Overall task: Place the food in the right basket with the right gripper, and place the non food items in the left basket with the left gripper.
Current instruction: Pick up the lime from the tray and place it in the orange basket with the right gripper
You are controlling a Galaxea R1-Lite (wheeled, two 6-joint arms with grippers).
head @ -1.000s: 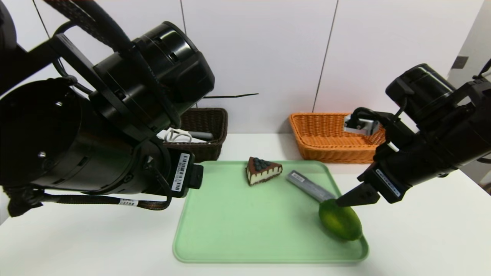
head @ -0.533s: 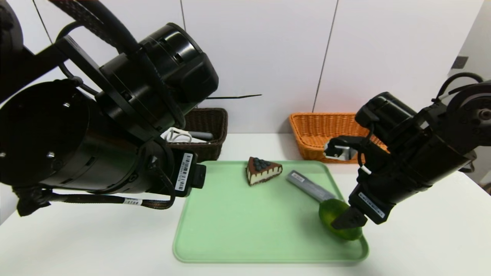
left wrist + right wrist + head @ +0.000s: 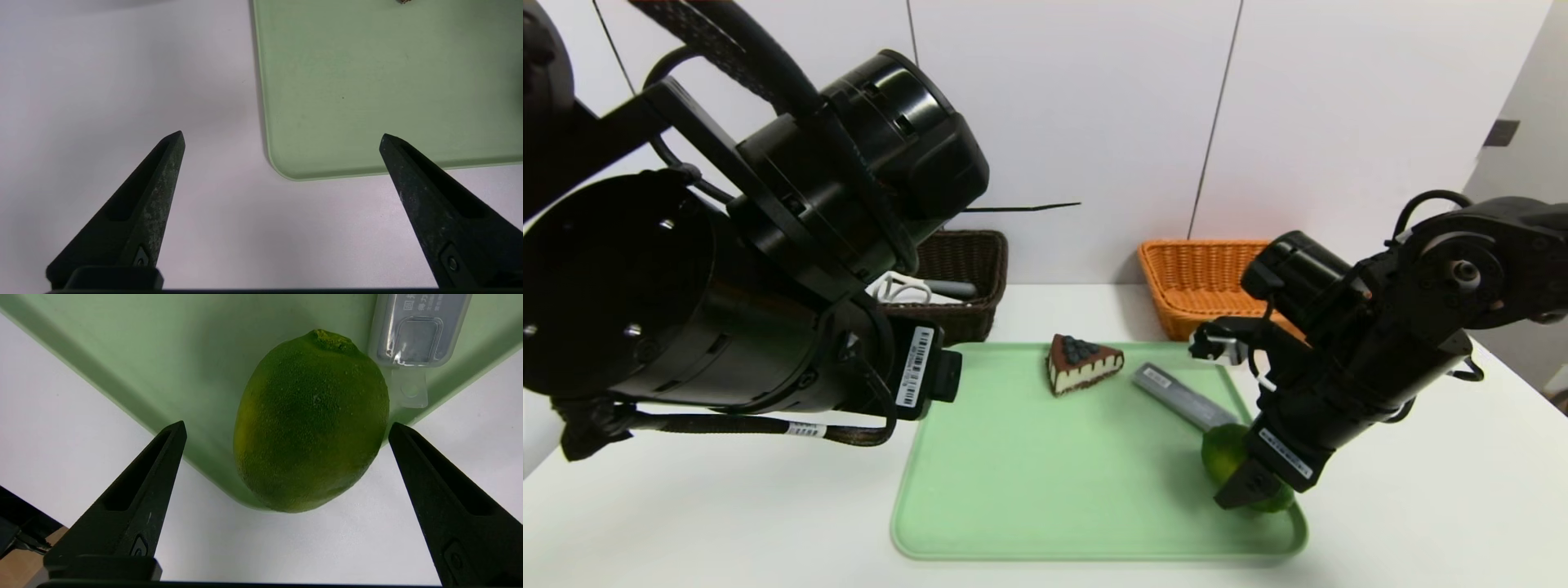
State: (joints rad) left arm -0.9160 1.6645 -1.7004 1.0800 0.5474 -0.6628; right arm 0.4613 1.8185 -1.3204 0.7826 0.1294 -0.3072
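- The right tool (image 3: pixel 288 430) stands wide open over the green fruit (image 3: pixel 310 420), nothing gripped — it's the nearer arm by far.
- The fruit lies on the tray (image 3: pixel 1045 549), in its near right corner, just beside the grey case (image 3: pixel 1184 398).
- From the wrist, its long axis runs roughly along the gap between the two fingers, so closing should squeeze its sides; I'd centre on it first, as one finger looks much closer.
- The left tool (image 3: pixel 282 139) hangs open and empty near the tray's left edge.

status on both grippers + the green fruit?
Right gripper open over green fruit, not gripped. Left gripper open, empty, by tray's near-left corner. Gray package close beside fruit.
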